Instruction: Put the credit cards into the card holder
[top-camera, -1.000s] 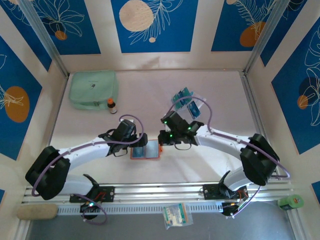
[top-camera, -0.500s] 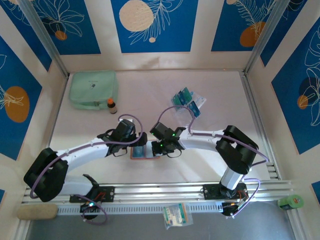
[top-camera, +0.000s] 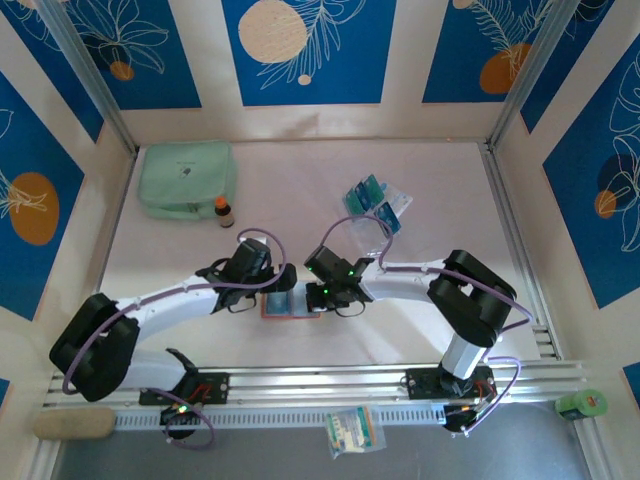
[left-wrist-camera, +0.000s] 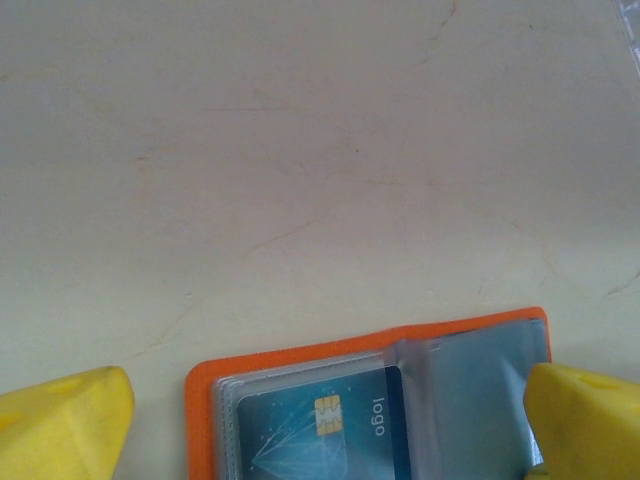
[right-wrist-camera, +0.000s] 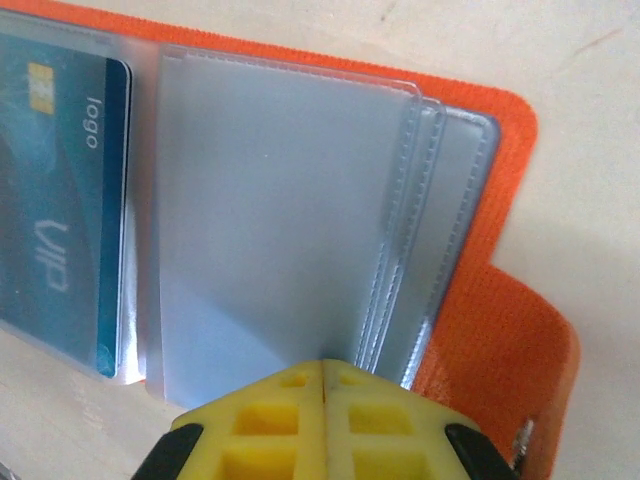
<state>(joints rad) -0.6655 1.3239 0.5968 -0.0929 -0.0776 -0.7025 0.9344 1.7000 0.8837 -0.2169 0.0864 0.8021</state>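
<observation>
We see the open card holder (top-camera: 289, 306) lying near the counter's (top-camera: 300, 190) front middle, our right gripper (right-wrist-camera: 322, 398) clenched on one of its clear pockets, our left gripper (left-wrist-camera: 325, 425) released astride it, a blue card (right-wrist-camera: 60, 200) sleeved inside, and loose credit cards (top-camera: 377, 200) well apart, far right.

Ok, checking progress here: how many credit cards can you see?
4 visible: one blue chip card sleeved in the open orange wallet; two teal cards and one blue card overlapping, loose on the pale table, far right. Others may hide beneath them.
</observation>
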